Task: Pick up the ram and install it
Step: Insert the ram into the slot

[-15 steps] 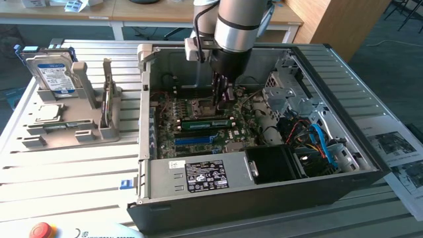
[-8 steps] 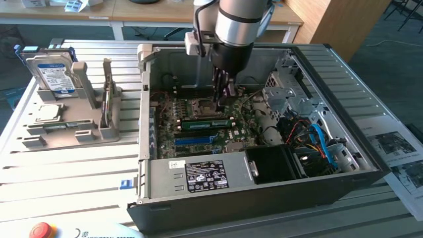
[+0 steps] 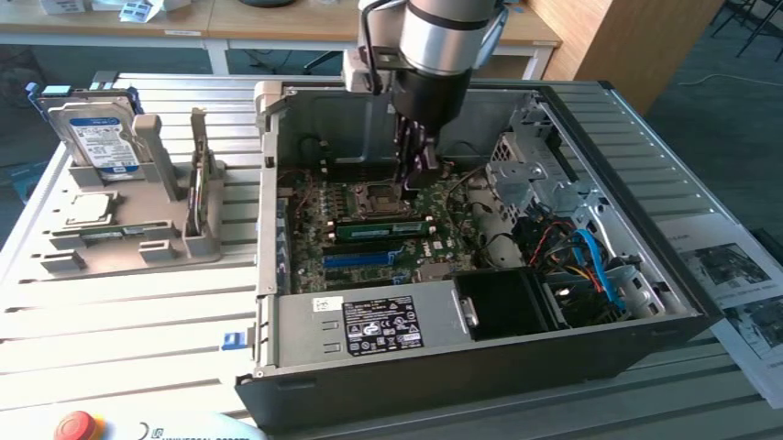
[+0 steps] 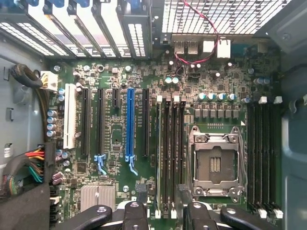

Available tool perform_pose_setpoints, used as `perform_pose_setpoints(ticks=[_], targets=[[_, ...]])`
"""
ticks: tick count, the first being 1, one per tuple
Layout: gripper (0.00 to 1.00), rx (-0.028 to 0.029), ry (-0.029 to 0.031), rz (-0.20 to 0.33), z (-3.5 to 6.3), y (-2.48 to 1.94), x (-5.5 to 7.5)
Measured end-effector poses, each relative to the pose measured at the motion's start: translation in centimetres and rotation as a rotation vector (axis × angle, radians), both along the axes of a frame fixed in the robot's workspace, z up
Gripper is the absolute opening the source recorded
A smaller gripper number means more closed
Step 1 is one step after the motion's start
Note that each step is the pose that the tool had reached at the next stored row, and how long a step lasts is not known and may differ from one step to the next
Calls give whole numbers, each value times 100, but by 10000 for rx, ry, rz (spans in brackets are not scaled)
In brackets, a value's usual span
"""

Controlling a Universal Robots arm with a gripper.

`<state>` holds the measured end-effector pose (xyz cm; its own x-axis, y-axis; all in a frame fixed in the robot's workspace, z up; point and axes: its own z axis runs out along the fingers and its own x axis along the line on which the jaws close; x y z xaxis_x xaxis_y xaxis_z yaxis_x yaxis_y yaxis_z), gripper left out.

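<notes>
A long green ram lies in the memory slots on the motherboard, just in front of the bare CPU socket. My gripper hangs inside the open computer case, just above and behind the ram. In the wrist view its dark fingers stand wide apart over the memory slots, so my gripper is open with nothing between them. Whether a stick sits in these slots I cannot tell from the wrist view.
On the exterior view's left, a grey fixture holds a hard drive and a small silver CPU. Inside the case are the power supply, a drive cage and blue cables. A red stop button sits near the front.
</notes>
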<state>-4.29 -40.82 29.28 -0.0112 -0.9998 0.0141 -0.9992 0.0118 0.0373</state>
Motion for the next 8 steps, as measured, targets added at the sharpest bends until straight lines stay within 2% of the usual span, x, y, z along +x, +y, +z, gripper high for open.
perform_pose_setpoints(ticks=[8], targets=[[36,0,0,0,110,0,0]])
